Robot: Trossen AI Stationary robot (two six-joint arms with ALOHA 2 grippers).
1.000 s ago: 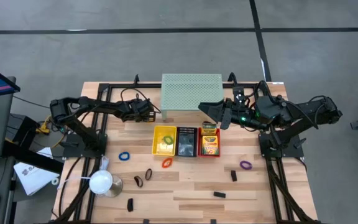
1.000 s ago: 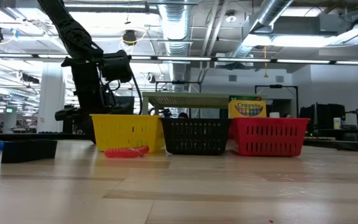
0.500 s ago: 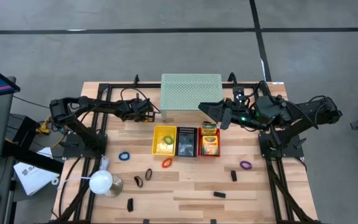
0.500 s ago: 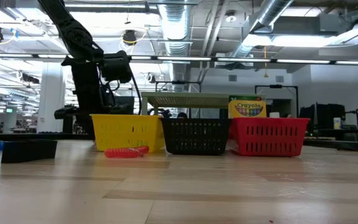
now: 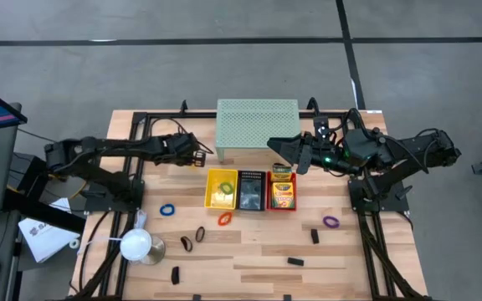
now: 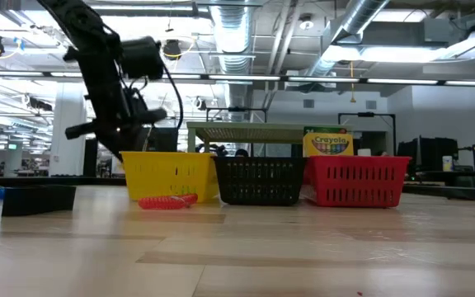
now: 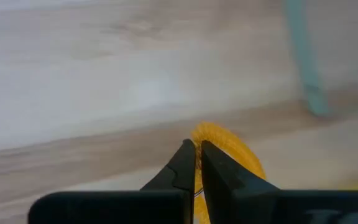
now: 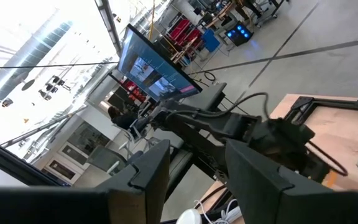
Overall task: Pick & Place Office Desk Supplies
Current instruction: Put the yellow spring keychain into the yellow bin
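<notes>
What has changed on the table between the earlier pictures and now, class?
The left gripper has shut on an orange ring band and the left arm has swung, lifting away from the yellow basket. The right gripper, the other baskets, the crayon box and the loose items on the table stayed put.

Left arm: reaches from the table's left edge toward its middle rear, elbow bent and raised, forearm sloping down. Left gripper [image 5: 197, 155]: 2 fingers [image 7: 184, 167] pressed together, a thin sliver of yellow showing between them in the wrist view; what it is cannot be told.

Right arm: reaches from the table's right edge toward the middle, elbow bent, wrist raised above the table. Right gripper [image 5: 276, 146]: 2 fingers [image 8: 151, 168] standing apart, pointing toward the left arm, nothing between them.
</notes>
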